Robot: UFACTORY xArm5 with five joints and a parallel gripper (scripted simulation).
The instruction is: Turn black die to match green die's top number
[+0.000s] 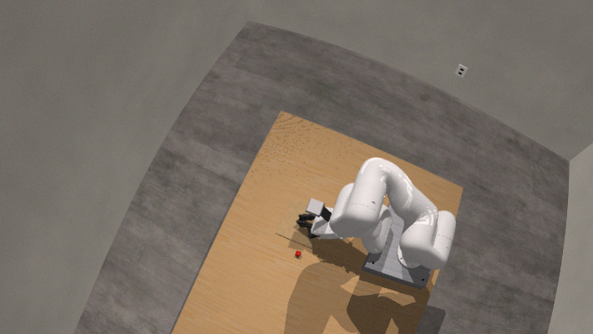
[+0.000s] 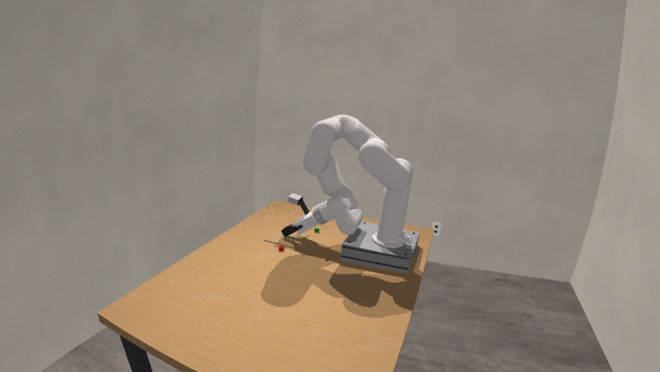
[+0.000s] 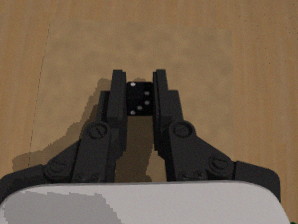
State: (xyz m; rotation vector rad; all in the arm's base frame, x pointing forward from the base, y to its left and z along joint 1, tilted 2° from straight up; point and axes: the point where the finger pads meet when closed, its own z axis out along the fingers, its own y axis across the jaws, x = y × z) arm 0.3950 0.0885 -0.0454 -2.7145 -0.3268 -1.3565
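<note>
My gripper [image 1: 298, 221] [image 2: 283, 233] [image 3: 139, 88] slants down over the mat, shut on the black die [image 3: 139, 100]. The die sits between both finger pads in the wrist view; two faces show, seemingly a two towards the top of the picture and a diagonal three below. Whether it touches the mat I cannot tell. The thin tan mat [image 1: 286, 225] [image 3: 200, 60] blends with the wood. The green die [image 2: 317, 230] is on the table towards the back, its number too small to read; a sliver [image 3: 294, 223] shows in the wrist view's corner.
A red die [image 1: 297, 253] [image 2: 281, 248] lies on the table [image 1: 234, 250] [image 2: 209, 279] just outside the mat's dark-lined edge. The arm's grey base [image 1: 392, 267] [image 2: 376, 253] stands near the table's edge. The arm's shadow falls across part of the mat and table.
</note>
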